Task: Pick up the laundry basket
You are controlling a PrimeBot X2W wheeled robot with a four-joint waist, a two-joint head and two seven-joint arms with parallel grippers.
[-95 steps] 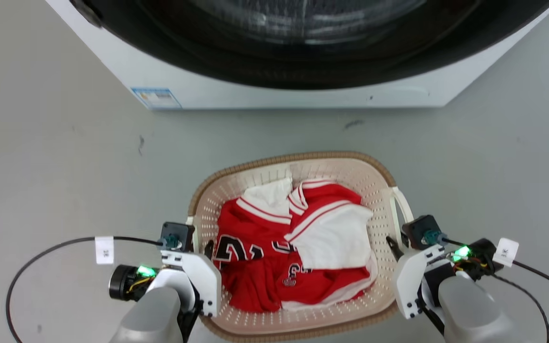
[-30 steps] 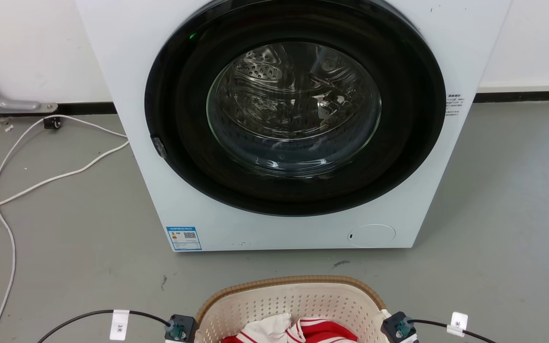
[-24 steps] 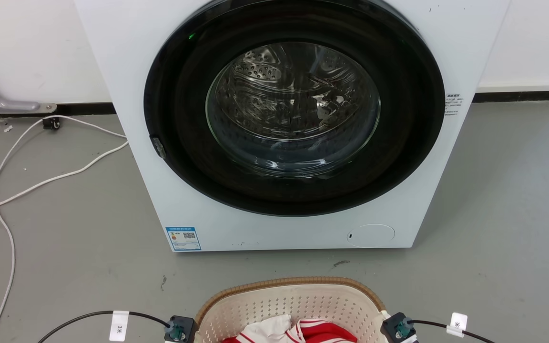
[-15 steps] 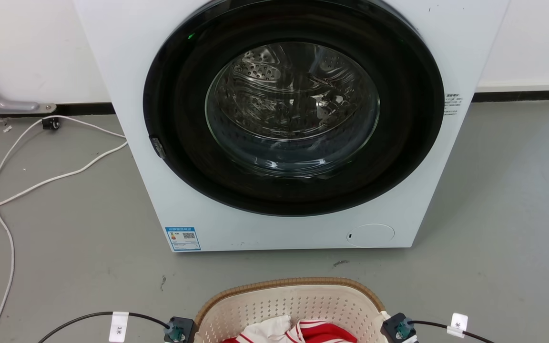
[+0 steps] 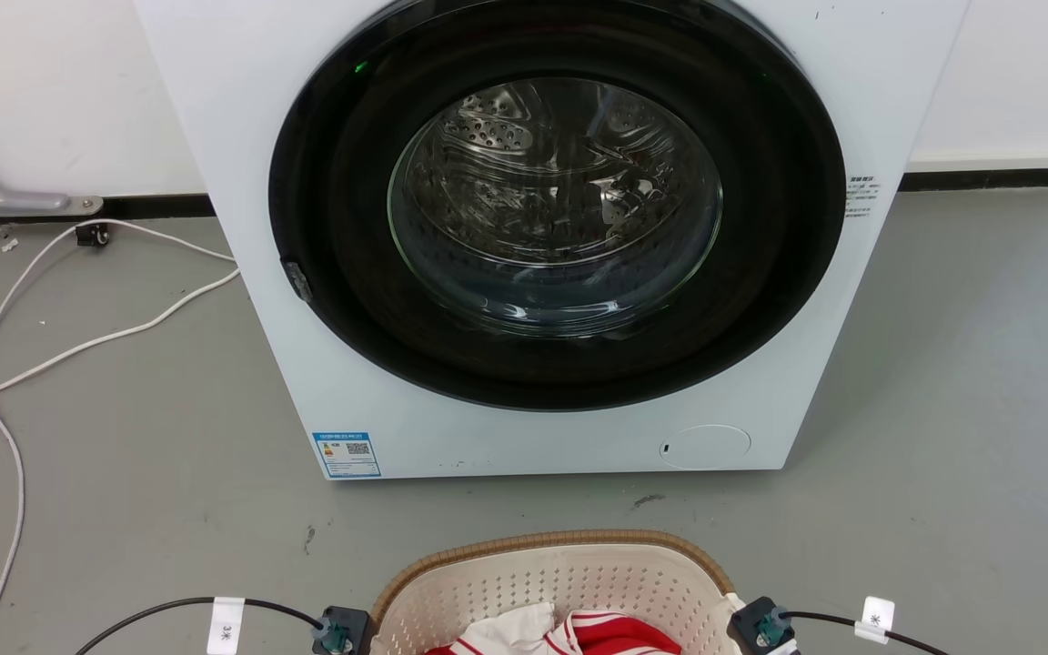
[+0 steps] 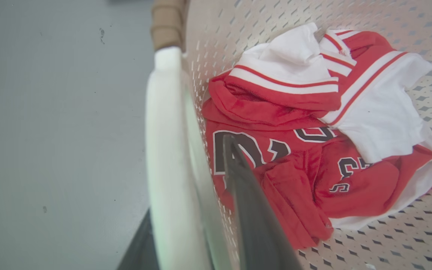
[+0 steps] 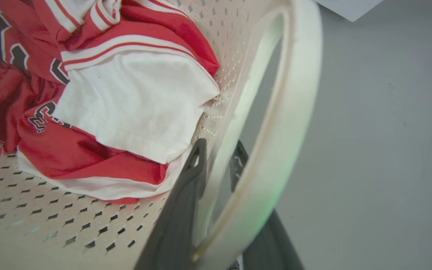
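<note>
The laundry basket (image 5: 560, 539), cream perforated plastic with a brown woven-look rim, sits at the bottom edge of the head view with red and white clothes (image 5: 569, 632) in it. In the left wrist view my left gripper (image 6: 197, 157) is shut on the basket's side wall by its white handle (image 6: 163, 142). One dark finger (image 6: 246, 195) lies inside against the clothes (image 6: 294, 112); the other is mostly hidden behind the handle. In the right wrist view my right gripper (image 7: 219, 150) is shut on the opposite wall, beside the white handle loop (image 7: 291, 123).
A white front-loading washing machine (image 5: 215, 91) with a closed round glass door (image 5: 556, 200) stands straight ahead on the grey floor. A white cable (image 5: 78, 341) trails across the floor at the left. A white wall with a dark skirting (image 5: 988, 177) runs behind.
Since 3.2 s ago the head camera has tilted up from the basket to the washing machine. Over the last second the picture barely shifts; basket and wrists keep their places.
</note>
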